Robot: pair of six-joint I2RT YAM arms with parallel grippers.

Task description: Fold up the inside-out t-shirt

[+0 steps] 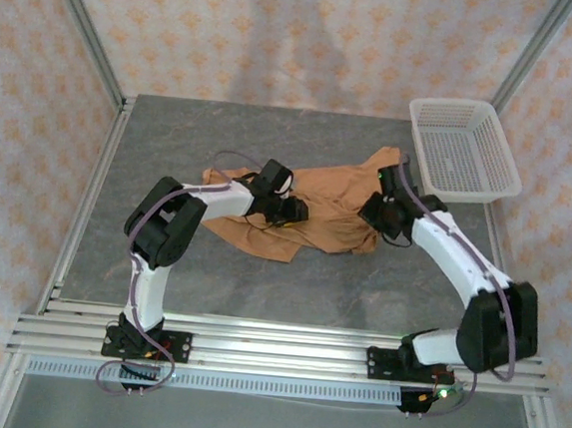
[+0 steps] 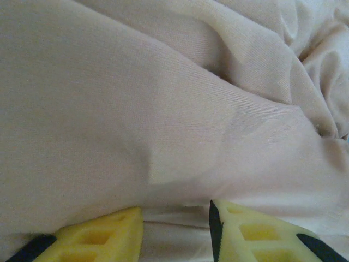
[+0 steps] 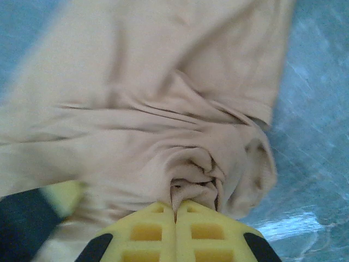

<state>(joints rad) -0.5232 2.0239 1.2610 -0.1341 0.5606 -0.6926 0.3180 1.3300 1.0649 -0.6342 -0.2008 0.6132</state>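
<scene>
The inside-out t-shirt (image 1: 332, 203) lies crumpled and unfolded near the middle of the grey table (image 1: 260, 282), spread between the two arms, its far right corner just beside the white mesh basket (image 1: 462, 149). The right gripper (image 3: 175, 210) is pressed together on a gathered bunch of tan cloth close to a hemmed edge, with puckers radiating from the pinch, apparently a hold meant to pull that side taut. The left gripper (image 2: 177, 221) hangs low over the shirt's left half, its yellow fingers (image 2: 103, 234) spread and cloth showing in the gap; whether it has caught any is unclear. Both arms reach in from the near edge, elbows out, wrists angled down toward each other across the garment. Judging by the wrinkles, folding has barely begun and flattening looks the job in hand
</scene>
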